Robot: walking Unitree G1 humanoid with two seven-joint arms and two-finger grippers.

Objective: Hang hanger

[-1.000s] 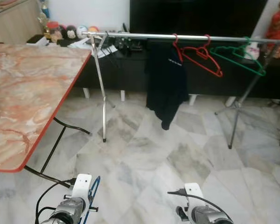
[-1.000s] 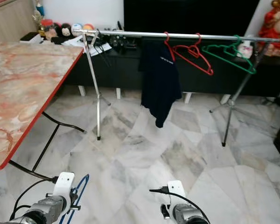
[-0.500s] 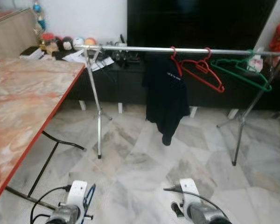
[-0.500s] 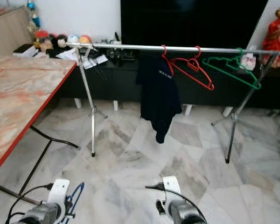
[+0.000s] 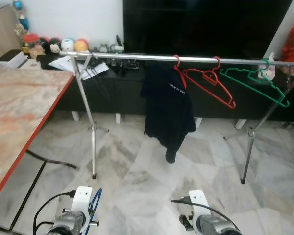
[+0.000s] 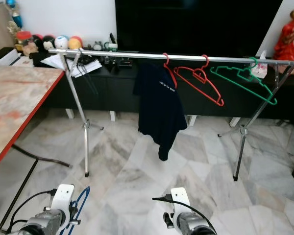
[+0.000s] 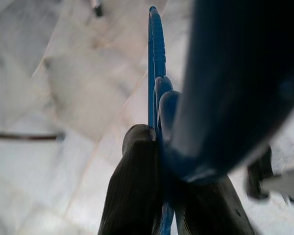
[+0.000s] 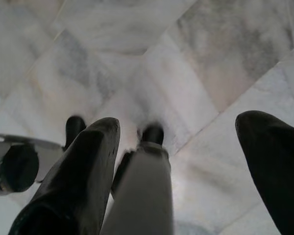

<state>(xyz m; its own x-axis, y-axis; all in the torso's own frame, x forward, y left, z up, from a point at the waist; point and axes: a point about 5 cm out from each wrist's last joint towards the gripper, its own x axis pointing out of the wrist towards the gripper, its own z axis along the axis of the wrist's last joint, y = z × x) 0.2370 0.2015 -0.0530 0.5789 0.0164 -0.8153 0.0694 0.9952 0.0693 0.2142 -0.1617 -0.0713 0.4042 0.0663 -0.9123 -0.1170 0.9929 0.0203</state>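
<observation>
The floor [image 5: 152, 181] was pale grey-and-white marble tile with darker veins, glossy under even indoor light. At 9 o'clock stood a table [image 5: 14, 112] with a pink marbled top, a red edge and thin black legs. At 12 o'clock a large black screen [image 5: 206, 27] filled the white wall [image 5: 78, 19] above a long low black cabinet [image 5: 122, 90]. Toward 11 o'clock the cabinet top held papers [image 5: 81, 66], 4 small round toys [image 5: 66, 45] and a red-lidded jar [image 5: 30, 43]. At 2 o'clock a red figurine [image 6: 288, 34] stood by the wall.
</observation>
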